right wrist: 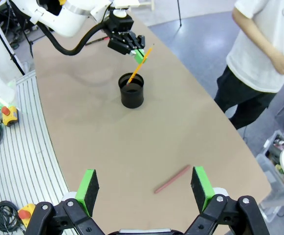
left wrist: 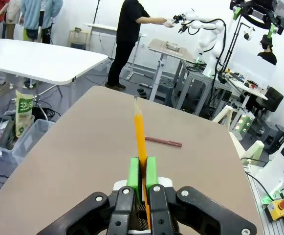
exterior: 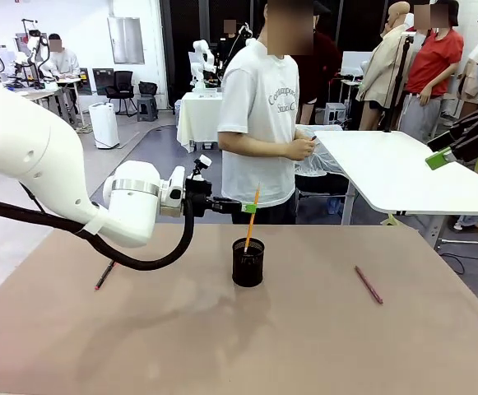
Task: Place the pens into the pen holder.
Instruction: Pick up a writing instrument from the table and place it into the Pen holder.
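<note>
We see the left end effector (exterior: pixel 249 207) reaching in from the left above the middle of the counter (exterior: pixel 304 346), its green pads clenched on the yellow-orange pen (exterior: pixel 251 218). The pen is pinched part-way along its length and stands nearly upright, leaning slightly, with its upper end rising above the pads. Its lower end dips into the mouth of the pen holder (exterior: pixel 248 263), though we cannot tell how deep it goes or whether it touches the bottom. The holder, a black mesh cup, stands upright near the centre of the counter, directly under the left end effector. In the left wrist view the pen (left wrist: pixel 140 132) runs straight out between the two closed pads. The dark pen (exterior: pixel 104 275) lies flat on the counter well to the left of the holder, partly behind the left arm's black cable. The reddish-pink pen (exterior: pixel 368 285) lies flat well to the right of the holder, apart from everything else. The right end effector (right wrist: pixel 144 182) is released, its pads spread wide with nothing between them. It hangs high above the right part of the counter, with the reddish-pink pen on the surface below it. A person (exterior: pixel 263 123) in a white T-shirt stands at the far edge of the counter, hands held together near the waist.
</note>
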Robot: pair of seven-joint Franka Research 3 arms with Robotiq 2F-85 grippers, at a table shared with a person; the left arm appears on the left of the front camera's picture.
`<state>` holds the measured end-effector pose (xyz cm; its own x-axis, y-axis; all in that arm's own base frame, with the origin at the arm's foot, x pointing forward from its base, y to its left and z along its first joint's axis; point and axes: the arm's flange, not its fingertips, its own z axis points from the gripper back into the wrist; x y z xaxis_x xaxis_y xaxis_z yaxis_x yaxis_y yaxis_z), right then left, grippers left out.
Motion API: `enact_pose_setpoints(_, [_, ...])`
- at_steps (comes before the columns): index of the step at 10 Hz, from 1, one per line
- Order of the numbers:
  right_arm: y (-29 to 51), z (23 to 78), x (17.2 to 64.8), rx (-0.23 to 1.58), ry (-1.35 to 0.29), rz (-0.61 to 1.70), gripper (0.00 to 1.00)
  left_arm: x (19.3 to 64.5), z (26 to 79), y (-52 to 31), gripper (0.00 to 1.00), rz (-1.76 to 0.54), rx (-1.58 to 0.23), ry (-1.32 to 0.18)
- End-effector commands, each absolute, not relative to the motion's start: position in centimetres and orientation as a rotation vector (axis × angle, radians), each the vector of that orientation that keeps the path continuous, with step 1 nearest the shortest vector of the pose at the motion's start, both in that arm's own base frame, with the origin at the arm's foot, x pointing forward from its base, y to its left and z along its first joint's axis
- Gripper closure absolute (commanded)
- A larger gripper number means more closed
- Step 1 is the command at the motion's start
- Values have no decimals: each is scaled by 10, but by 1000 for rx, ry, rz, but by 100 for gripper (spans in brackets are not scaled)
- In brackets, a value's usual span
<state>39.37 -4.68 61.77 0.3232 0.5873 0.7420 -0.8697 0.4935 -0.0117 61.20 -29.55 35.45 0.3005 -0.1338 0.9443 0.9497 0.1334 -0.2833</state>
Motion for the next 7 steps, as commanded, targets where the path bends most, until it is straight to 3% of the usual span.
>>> enact_pose_setpoints(1, [-46, 618, 395, 453, -793, 1003, 0, 612, 354, -295, 81, -979, -1144, -933])
enact_pose_setpoints(5, [-46, 618, 395, 453, -793, 1003, 0, 601, 358, -287, 1, -1005, -1087, -935])
enact_pose_setpoints(7, [-46, 618, 395, 453, -793, 1003, 0, 593, 374, -276, 0, -1046, -1049, -911])
